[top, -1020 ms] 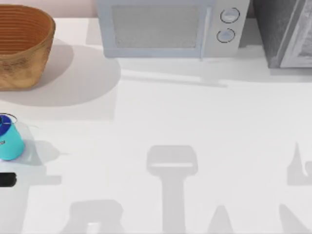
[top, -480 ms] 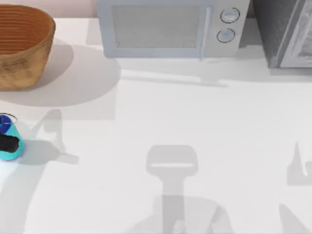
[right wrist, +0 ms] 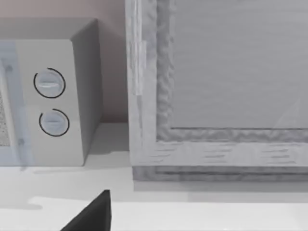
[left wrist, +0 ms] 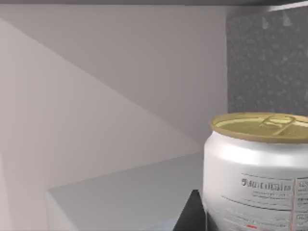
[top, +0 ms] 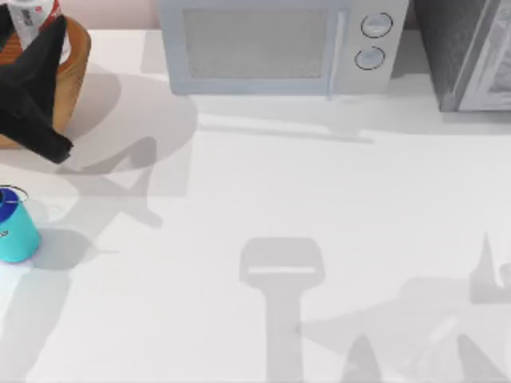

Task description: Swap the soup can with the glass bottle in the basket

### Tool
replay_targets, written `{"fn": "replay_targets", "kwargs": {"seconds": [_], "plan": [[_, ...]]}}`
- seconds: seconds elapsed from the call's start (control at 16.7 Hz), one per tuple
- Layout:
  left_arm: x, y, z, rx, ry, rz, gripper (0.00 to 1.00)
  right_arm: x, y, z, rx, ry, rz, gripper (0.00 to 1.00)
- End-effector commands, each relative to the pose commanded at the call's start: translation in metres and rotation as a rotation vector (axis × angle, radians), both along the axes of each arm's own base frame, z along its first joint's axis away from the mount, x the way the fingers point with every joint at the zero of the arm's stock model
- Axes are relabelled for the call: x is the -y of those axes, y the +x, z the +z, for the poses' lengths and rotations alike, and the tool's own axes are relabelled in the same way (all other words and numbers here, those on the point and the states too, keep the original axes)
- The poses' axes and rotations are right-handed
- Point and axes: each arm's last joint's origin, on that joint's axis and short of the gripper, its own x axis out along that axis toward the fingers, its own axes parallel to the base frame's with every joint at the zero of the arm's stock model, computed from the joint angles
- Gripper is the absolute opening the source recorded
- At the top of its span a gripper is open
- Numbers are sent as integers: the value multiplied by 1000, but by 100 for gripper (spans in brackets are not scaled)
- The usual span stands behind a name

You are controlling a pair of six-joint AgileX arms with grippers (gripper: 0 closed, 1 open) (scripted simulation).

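The soup can [top: 33,11], red-and-white with a dull gold top [left wrist: 262,126], hangs above the wicker basket [top: 73,60] at the table's far left corner. My left gripper [top: 33,32] is shut on it, and the black arm slants across the basket's front, hiding most of it. One dark fingertip [left wrist: 191,217] shows beside the can in the left wrist view. The teal glass bottle [top: 16,230] with its dark blue top stands upright on the table at the left edge, in front of the basket. A dark part of my right gripper [right wrist: 91,214] shows low in the right wrist view.
A grey microwave [top: 275,44] stands along the back edge, its two dials [right wrist: 50,102] facing my right wrist camera. A speckled grey cabinet [top: 467,52] fills the back right corner. Open white tabletop [top: 319,199] stretches across the middle and right.
My left arm has swung from the table's left edge, past the glass bottle, to over the basket, and now holds the soup can raised. The bottle has not moved.
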Motion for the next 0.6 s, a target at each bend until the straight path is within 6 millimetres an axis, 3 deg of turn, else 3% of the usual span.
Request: {"fn": "replay_targets", "kwargs": {"seconds": [0.3, 0.6], "plan": [[20, 47, 8, 43, 25, -168, 0, 0, 0, 0, 0, 0, 0, 100], [39, 94, -5, 61, 54, -293, 0, 0, 0, 0, 0, 0, 0, 100]]}}
